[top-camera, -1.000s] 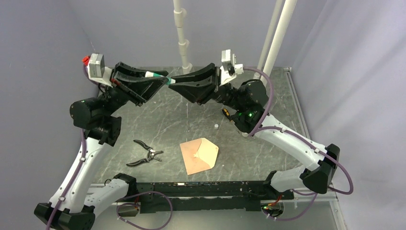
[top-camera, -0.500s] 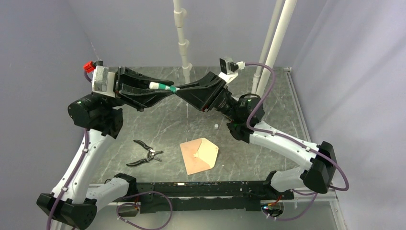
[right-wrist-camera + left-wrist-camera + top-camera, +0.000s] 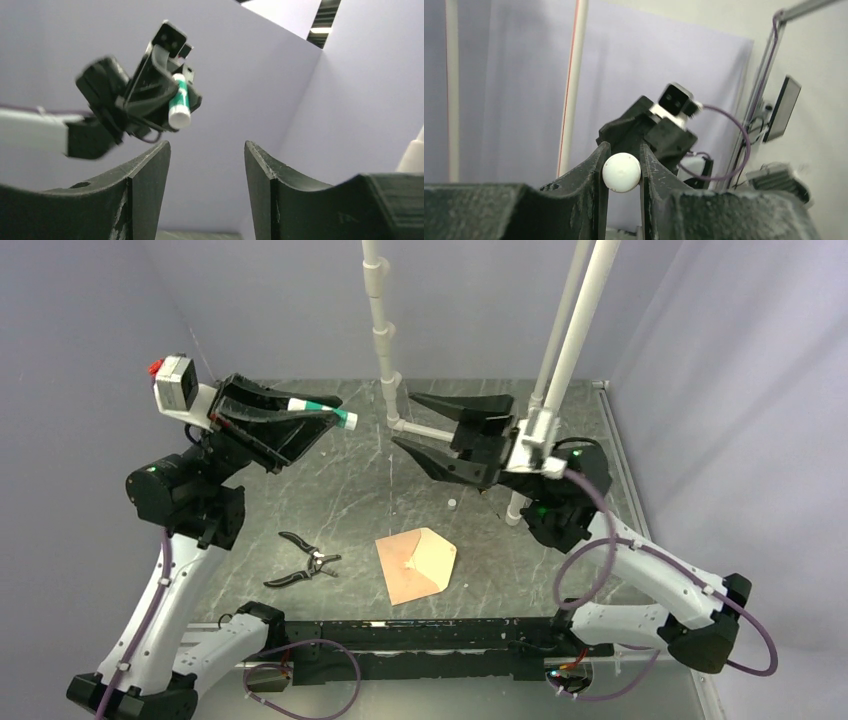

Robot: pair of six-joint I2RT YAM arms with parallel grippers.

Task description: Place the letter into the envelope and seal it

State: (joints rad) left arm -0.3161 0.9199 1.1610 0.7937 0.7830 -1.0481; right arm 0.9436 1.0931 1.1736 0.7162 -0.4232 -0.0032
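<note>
Two arms are raised above the dark marbled table [image 3: 300, 495], and their two grippers face each other in the air with a clear gap between them. The left gripper [image 3: 333, 411] is closed tightly on one glue stick [image 3: 344, 418], a white tube with a green band. The left wrist view shows the tube's round white end pinched between both fingers. The right gripper [image 3: 404, 421] holds nothing. Its two fingers stand wide apart, and in the right wrist view only the plain wall shows between them, with the left gripper and the stick further off. One envelope [image 3: 418, 565] lies flat on the table near the front rail, below and between the grippers, and neither gripper touches it. Its pointed, paler part faces right and its darker tan part faces left. No second sheet shows beside it, and whether the letter is inside it cannot be told. One pair of black-handled pliers [image 3: 303, 562] lies to the left of the envelope, apart from it. One small white bit [image 3: 452, 503] sits on the table behind the envelope. Three white poles [image 3: 380, 320] stand upright at the back: one alone and two side by side.
</note>
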